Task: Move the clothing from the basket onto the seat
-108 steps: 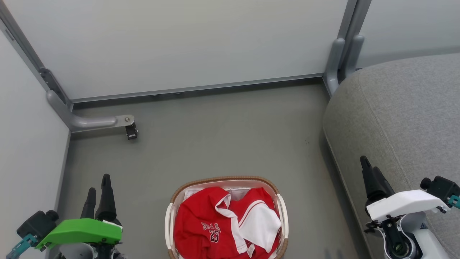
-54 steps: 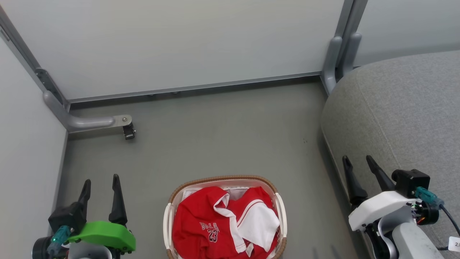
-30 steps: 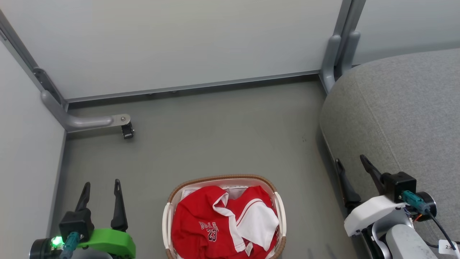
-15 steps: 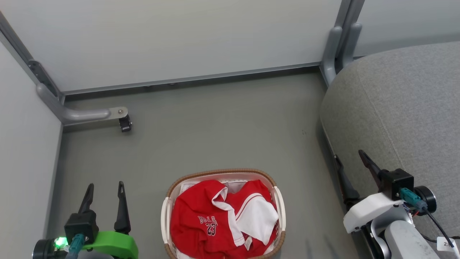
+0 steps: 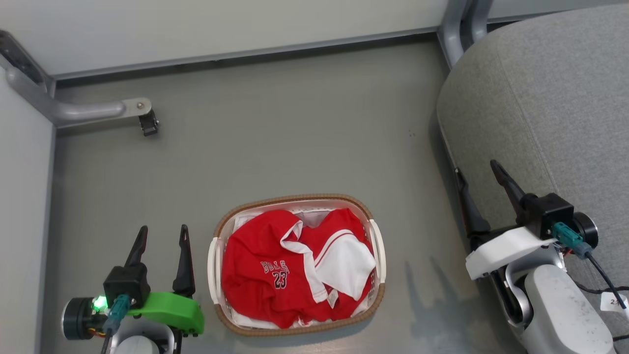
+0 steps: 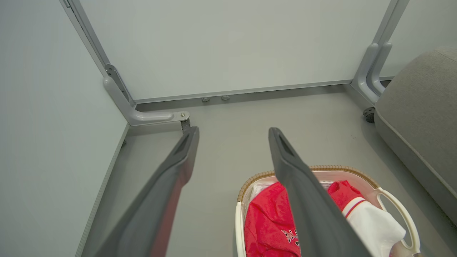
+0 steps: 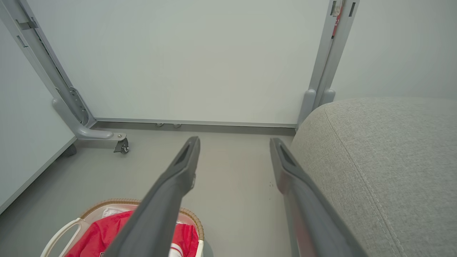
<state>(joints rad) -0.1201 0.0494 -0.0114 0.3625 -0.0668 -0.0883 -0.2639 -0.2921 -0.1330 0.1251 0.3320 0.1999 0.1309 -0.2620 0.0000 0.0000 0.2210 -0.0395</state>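
Lying heaped in the basket (image 5: pixel 295 198), the clothing (image 5: pixel 255 255) was noted at six o'clock in the head view, with the seat (image 5: pixel 550 98) at two o'clock. Left gripper (image 5: pixel 164 227) was logged at eight o'clock beside the basket, spread wide, empty. Right gripper (image 5: pixel 474 166) was logged at three o'clock by the seat's edge, likewise wide, nothing held.

Layout, head view. The basket (image 5: pixel 295 198) lay on the floor (image 5: pixel 295 123) at 6 o'clock, the clothing (image 5: pixel 255 275) heaped inside it. My left gripper (image 5: pixel 163 228) stood at 8 o'clock, just left of the basket; my right gripper (image 5: pixel 475 167) stood at 3 o'clock, at the seat's left edge. The seat (image 5: pixel 555 98) occupied 1 to 4 o'clock, apart from the basket. A castor foot (image 5: pixel 148 123) sat at 10 o'clock, before the wall panel (image 5: pixel 221 19) at 12.
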